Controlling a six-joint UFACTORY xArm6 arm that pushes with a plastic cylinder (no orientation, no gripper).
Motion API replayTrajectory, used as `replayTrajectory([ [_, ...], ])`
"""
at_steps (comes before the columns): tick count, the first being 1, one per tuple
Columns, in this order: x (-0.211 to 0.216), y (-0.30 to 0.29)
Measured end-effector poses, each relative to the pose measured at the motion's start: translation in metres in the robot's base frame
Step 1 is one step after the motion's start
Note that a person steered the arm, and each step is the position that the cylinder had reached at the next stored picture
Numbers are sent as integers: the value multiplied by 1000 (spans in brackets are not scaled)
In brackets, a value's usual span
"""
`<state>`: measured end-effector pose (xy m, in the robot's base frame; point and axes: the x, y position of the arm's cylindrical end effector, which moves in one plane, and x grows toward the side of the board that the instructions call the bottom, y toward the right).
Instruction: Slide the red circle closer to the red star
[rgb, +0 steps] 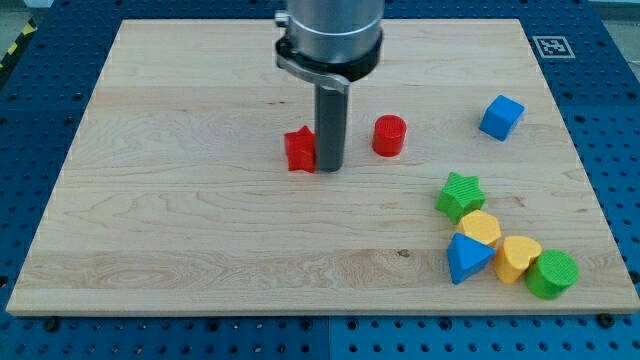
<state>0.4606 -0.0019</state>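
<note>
The red circle (389, 135) is a short red cylinder standing a little right of the board's middle. The red star (299, 150) lies to its left, partly hidden by my rod. My tip (329, 167) rests on the board between the two, touching or nearly touching the star's right side and about a block's width left of the circle.
A blue cube (501, 117) sits at the right. A cluster at the lower right holds a green star (460, 195), a yellow block (481, 229), a blue triangle (466, 258), a yellow heart (516, 257) and a green cylinder (551, 273). The wooden board (180, 230) ends near them.
</note>
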Motion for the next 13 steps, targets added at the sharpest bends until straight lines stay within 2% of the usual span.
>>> replayTrajectory([
  [4, 6, 69],
  [6, 6, 124],
  [7, -7, 138],
  [8, -39, 138],
  [9, -55, 138],
  [11, -45, 129],
  [13, -45, 77],
])
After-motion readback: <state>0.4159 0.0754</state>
